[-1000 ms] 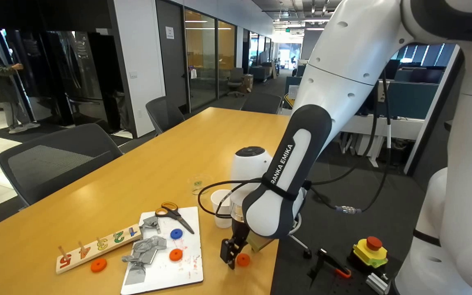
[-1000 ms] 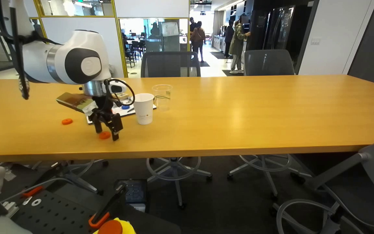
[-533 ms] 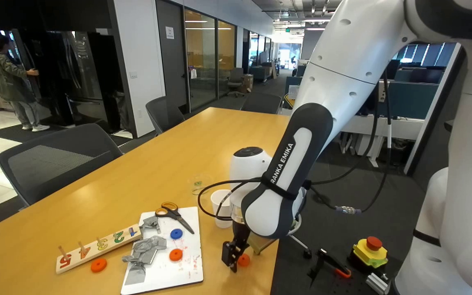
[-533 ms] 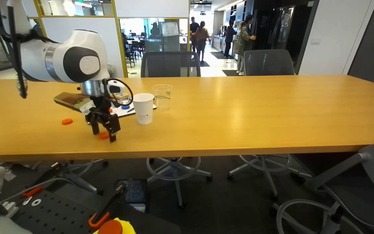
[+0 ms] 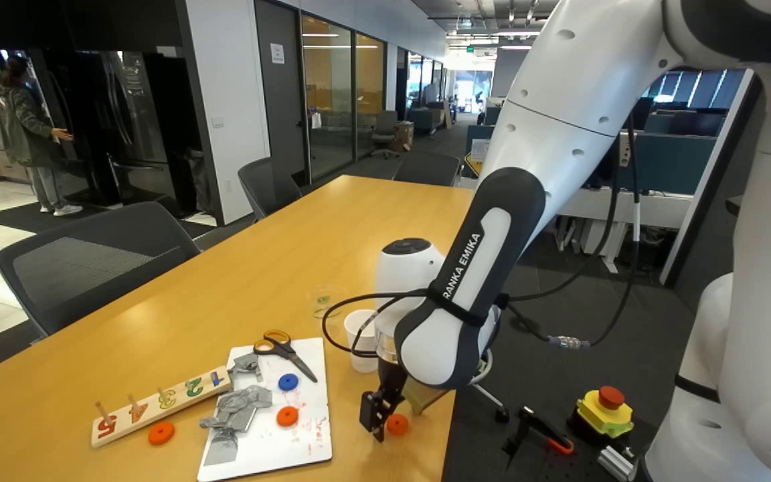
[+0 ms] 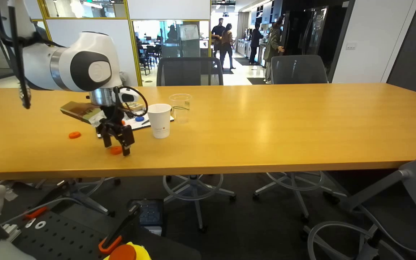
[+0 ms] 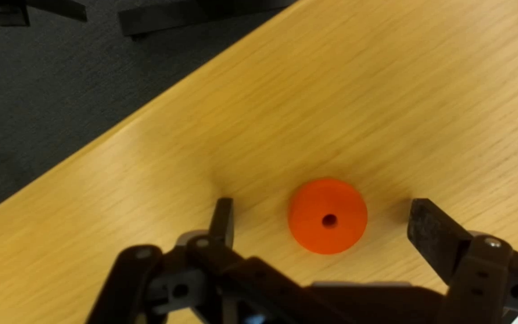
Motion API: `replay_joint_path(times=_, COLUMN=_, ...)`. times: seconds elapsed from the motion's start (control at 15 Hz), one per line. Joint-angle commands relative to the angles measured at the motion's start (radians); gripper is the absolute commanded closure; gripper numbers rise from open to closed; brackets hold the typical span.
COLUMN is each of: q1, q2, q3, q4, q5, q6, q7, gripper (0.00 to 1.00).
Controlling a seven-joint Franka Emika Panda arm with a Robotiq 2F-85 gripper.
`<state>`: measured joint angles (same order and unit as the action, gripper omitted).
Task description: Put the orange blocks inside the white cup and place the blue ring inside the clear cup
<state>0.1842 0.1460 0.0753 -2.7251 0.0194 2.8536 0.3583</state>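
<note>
Hand [image 7: 322, 215] is pointed down, fingers [image 7: 222, 222] set well apart. Orange block [image 7: 316, 210] is straddled between them, lying flat on the surface [image 5: 278, 268] near its edge; in the wrist view a gap is seen on both sides of the block, so it's touched by neither finger. Whether the surface is met by the fingertips can't be told.

Second orange block [image 5: 287, 416] is set on the white board [image 5: 265, 458], grey crumpled scraps [image 5: 241, 407] near it. Third orange block [image 5: 161, 433] is placed just beside the numbered peg strip [image 5: 151, 410], off the board.

Blue ring [image 5: 288, 382] is also carried by the board, near the scissors [image 5: 283, 348], which are laid across the board's edge.

White cup [image 6: 160, 122] is stood upright on the surface, off the board, between hand and clear cup [image 6: 181, 110]. Clear cup is faint, also upright. Both are seen in both exterior views.
</note>
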Motion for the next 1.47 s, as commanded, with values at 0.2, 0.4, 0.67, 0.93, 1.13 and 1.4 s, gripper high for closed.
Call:
replay_joint_path(times=0.2, q1=0.011, q2=-0.041, q3=-0.002, q4=-0.019, q5=-0.011, q6=-0.016, q7=0.037, gripper=0.35)
replay_joint_path(times=0.4, q1=0.008, q2=-0.058, q3=0.0, q4=-0.023, q5=-0.011, q6=-0.024, q7=0.043, gripper=0.57)
replay_joint_path(times=0.67, q1=0.007, q2=-0.076, q3=-0.001, q4=-0.02, q5=-0.024, q6=-0.056, q7=0.065, gripper=0.83)
replay_joint_path(times=0.93, q1=-0.009, q2=-0.106, q3=0.024, q4=0.008, q5=0.039, q6=-0.117, q7=0.01, gripper=0.83)
replay_joint_path(times=1.13, q1=-0.016, q2=-0.155, q3=0.04, q4=0.057, q5=0.096, q6=-0.192, q7=-0.029, gripper=0.83)
replay_joint_path(times=1.4, q1=-0.038, q2=-0.221, q3=0.026, q4=0.149, q5=-0.009, q6=-0.256, q7=0.085, gripper=0.83)
